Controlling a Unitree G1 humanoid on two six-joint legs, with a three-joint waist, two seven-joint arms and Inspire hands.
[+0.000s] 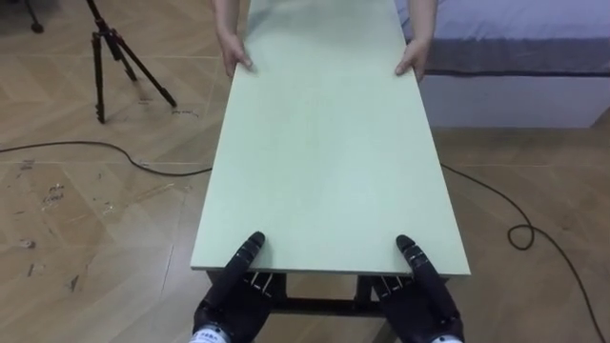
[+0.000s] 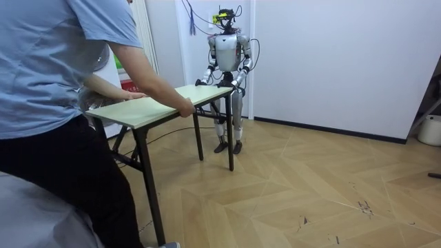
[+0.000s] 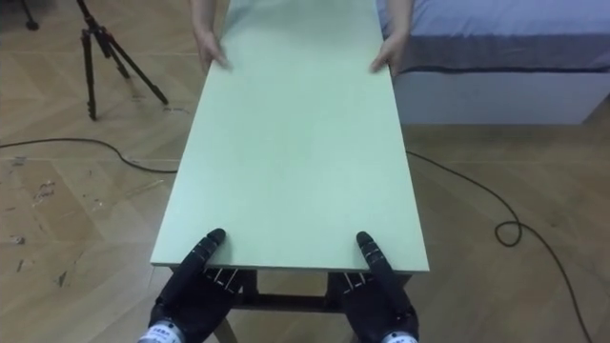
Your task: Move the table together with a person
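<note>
A long pale green folding table (image 1: 324, 143) with dark legs runs away from me. My left hand (image 1: 229, 295) and right hand (image 1: 424, 295) grip its near edge, each thumb lying on the top and the fingers tucked beneath. At the far end a person holds both long sides, one hand (image 1: 233, 52) on my left and the other hand (image 1: 415, 59) on my right. In the room view the person (image 2: 55, 103) in a blue shirt stands at the near end of the table (image 2: 158, 103), and I stand upright at the far end by a white wall.
A black tripod (image 1: 110, 57) stands on the wood floor at the far left. A bed (image 1: 515, 57) with a grey cover flanks the table's far right. Dark cables (image 1: 519, 233) lie on the floor on both sides. A white bin (image 2: 431, 129) sits by the wall.
</note>
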